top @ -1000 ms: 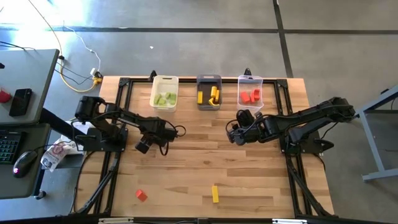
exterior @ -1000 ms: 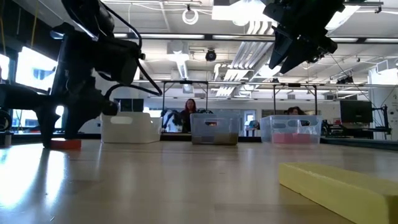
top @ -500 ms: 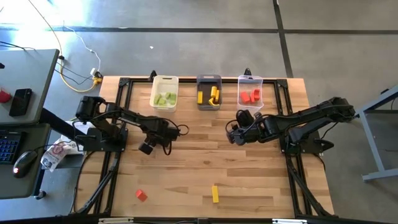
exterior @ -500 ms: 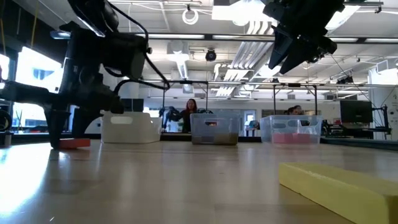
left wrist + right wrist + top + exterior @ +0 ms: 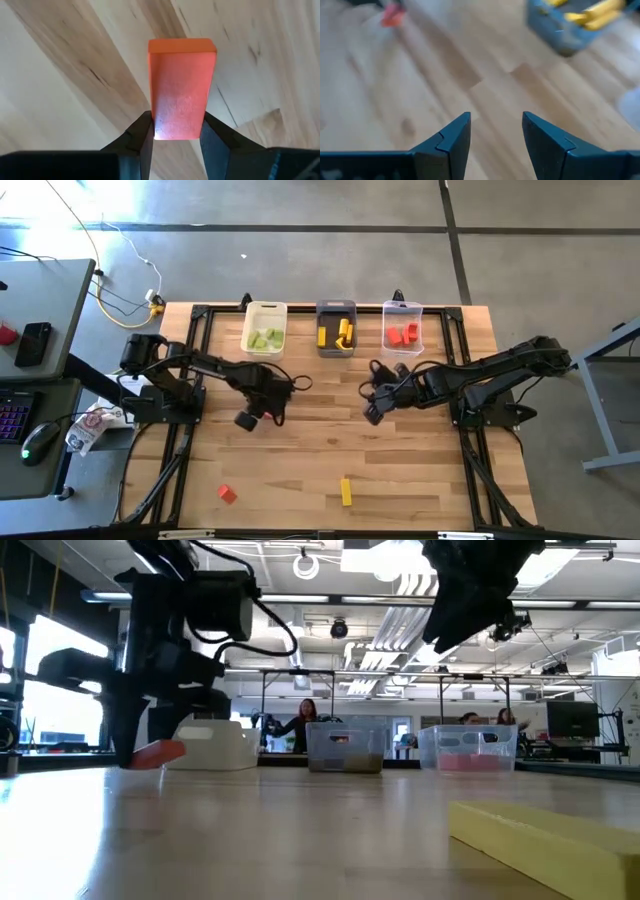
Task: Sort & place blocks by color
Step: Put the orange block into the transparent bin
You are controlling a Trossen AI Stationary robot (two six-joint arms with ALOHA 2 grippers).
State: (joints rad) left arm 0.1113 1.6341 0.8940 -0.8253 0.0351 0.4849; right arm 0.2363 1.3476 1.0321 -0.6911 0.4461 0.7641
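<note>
left gripper (image 5: 176, 137) moved inward, red block (image 5: 181, 87) clamped between jaws

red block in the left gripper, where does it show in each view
High view: hidden under the left gripper, left of table centre.
Low view: red block at the picture's left, lifted off the table, in front of the white bin.
Left wrist view: centre, clamped between the fingers.
Right wrist view: a small red blur, probably it.
Shared landmark: the white bin.
</note>
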